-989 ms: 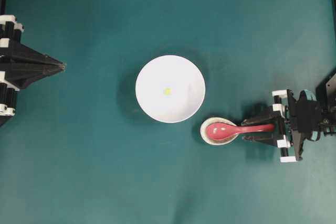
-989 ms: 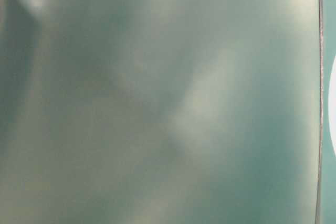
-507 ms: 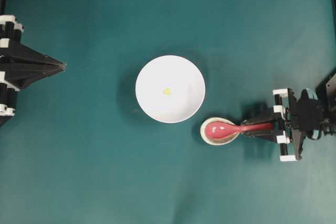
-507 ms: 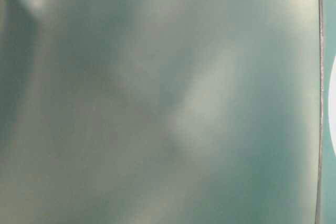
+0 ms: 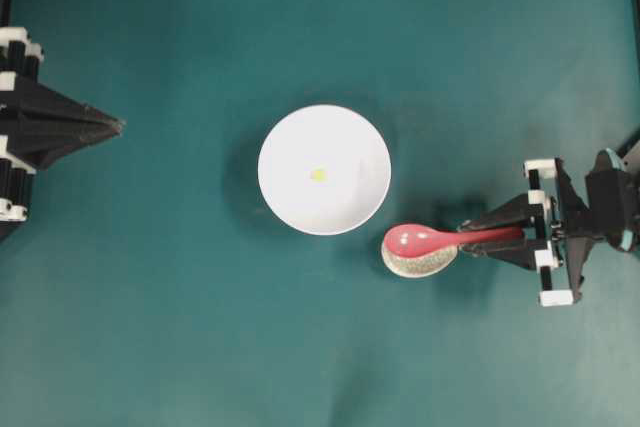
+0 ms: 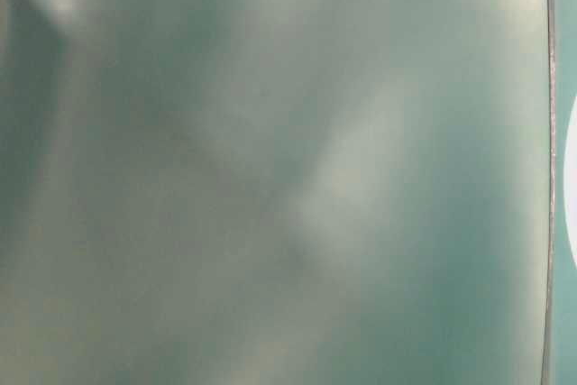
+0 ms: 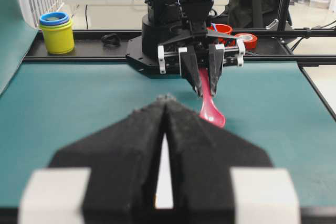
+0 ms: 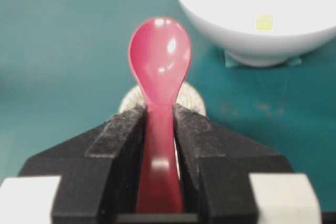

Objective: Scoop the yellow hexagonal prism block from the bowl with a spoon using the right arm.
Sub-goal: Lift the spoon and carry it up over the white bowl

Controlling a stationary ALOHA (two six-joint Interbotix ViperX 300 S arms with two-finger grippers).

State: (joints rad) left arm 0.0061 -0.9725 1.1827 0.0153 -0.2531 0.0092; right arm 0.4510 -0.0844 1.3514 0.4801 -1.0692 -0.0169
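Down in the white bowl (image 5: pixel 324 169), a little left of its middle, lies the yellow hexagonal prism block (image 5: pixel 318 174), a tiny bright speck against plain white; it is too small to tell which way it points, and its facets do not show. No lettering is readable on it or on the bowl.

Just beside the bowl's lower right rim hangs the spoon (image 5: pixel 432 241), glossy pinkish-red, with light glinting in its oval scoop. Its long axis runs across the overhead view, scoop toward the bowl, straight handle toward the right gripper (image 5: pixel 508 237). That gripper's black fingers (image 8: pixel 123 145) are clamped on either side of the handle. The scoop sits over a speckled off-white spoon rest (image 5: pixel 415 263), and whether the two touch I cannot tell.

Far across the teal table (image 5: pixel 180 327), the left gripper (image 5: pixel 118 126) has its jaws pressed together on nothing. Beyond the table stand stacked yellow and blue cups (image 7: pixel 56 32).
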